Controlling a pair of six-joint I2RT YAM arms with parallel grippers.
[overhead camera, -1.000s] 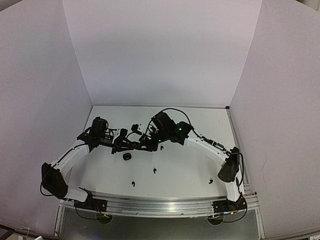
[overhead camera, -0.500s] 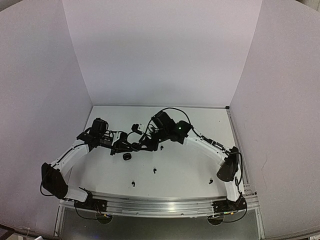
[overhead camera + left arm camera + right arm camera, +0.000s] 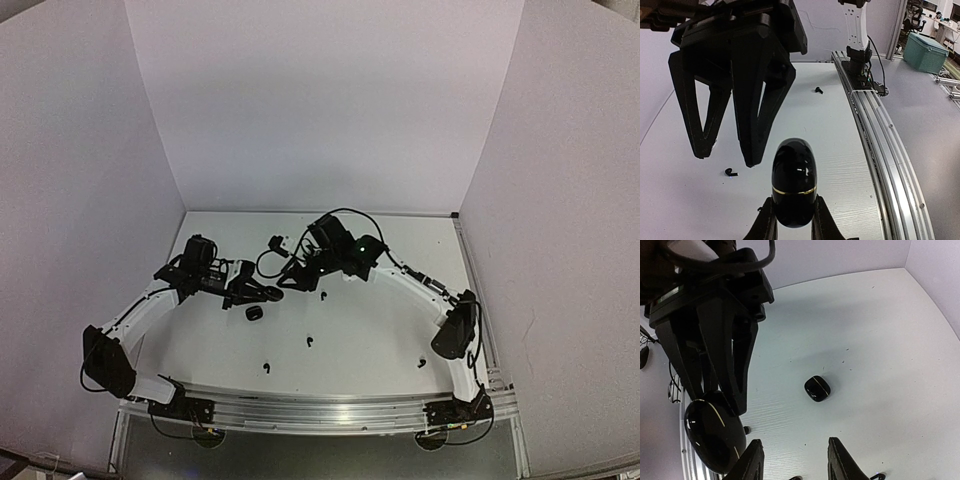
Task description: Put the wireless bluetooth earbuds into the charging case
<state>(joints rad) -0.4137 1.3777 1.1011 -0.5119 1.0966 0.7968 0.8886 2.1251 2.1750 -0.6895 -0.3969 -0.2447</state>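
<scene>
The left gripper (image 3: 793,204) is clamping its fingers tight on the lower end of a glossy black oval case (image 3: 794,175) with a thin gold seam, holding it above the white wood-grain table (image 3: 840,165). In the top view a second, small black rounded case (image 3: 254,313) is lying at that gripper's six o'clock, with one tiny black stemmed earbud (image 3: 266,367) lying at its six o'clock, another earbud (image 3: 309,342) at four o'clock and a third earbud (image 3: 421,363) well apart, between three and four o'clock. The right gripper (image 3: 795,440) is hanging at the left gripper's two o'clock, fingers partly spread and gripping nothing.
</scene>
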